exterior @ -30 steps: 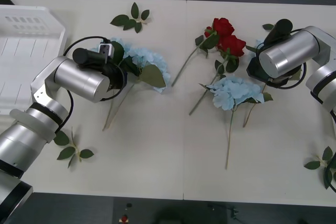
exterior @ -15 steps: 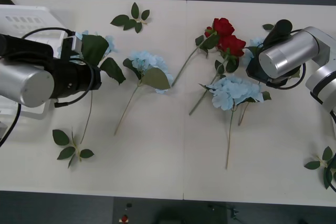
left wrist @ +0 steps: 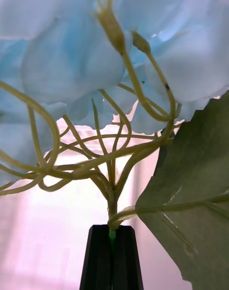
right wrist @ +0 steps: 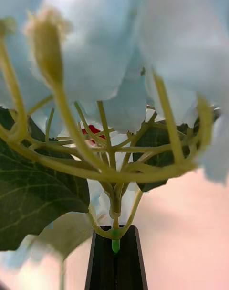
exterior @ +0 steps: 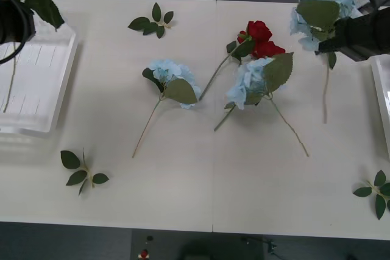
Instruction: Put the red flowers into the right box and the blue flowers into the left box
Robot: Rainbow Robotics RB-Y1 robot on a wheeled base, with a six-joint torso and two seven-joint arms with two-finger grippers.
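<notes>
Two pincers, left pincer (left wrist: 112, 259) and right pincer (right wrist: 116, 261), each clench blue flowers (exterior: 323, 10) above the white desk (exterior: 183, 199).

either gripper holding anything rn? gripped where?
Both. Left gripper and right gripper each pinch a blue flower by the stem just under the head.

Blue flowers (exterior: 172, 76) pale sky-blue; red flowers (exterior: 261, 39) deep red; left box (exterior: 33, 83) white
</notes>
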